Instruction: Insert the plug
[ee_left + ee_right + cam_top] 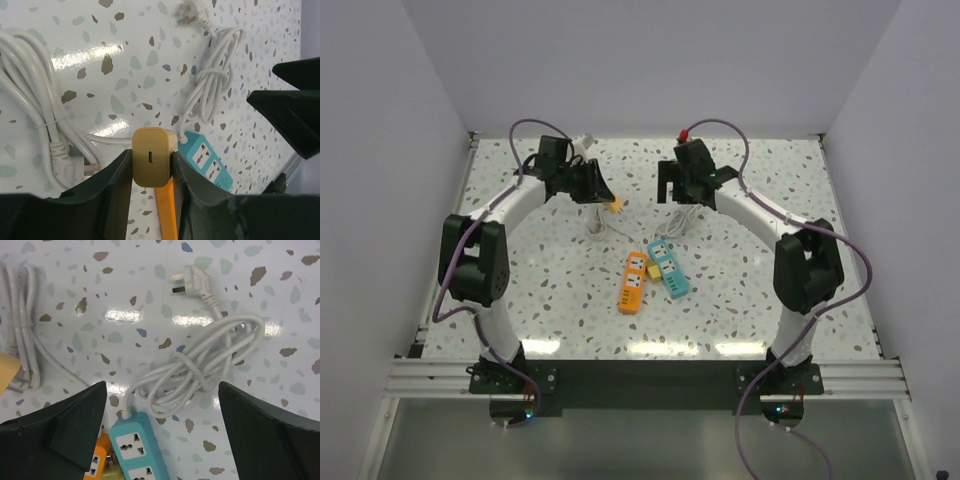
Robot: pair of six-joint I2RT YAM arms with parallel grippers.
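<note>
Left wrist view: pinched the plug (152,156) in the left gripper (152,165), jaws pressed on its two sides, port face toward the lens, prongs hidden. Hung off the table with the orange strip (166,212) showing directly under it; by the overhead view, sat a little beyond that strip's far end. Showed the teal strip (207,164) just right of the orange strip, and white cables (30,100) farther out past both. Right wrist view: spread the right gripper (162,385) wide on nothing, above the cable beyond the teal strip.

Called for bringing the plug back over the orange strip, squaring the prongs to a free socket, levelling the wrist, then pressing straight down without twist. Could not read the prong orientation, so warranted a check before any push. Likely needed the right gripper lowered onto the orange strip to pin it, since a light strip could slide or tip under the load.
</note>
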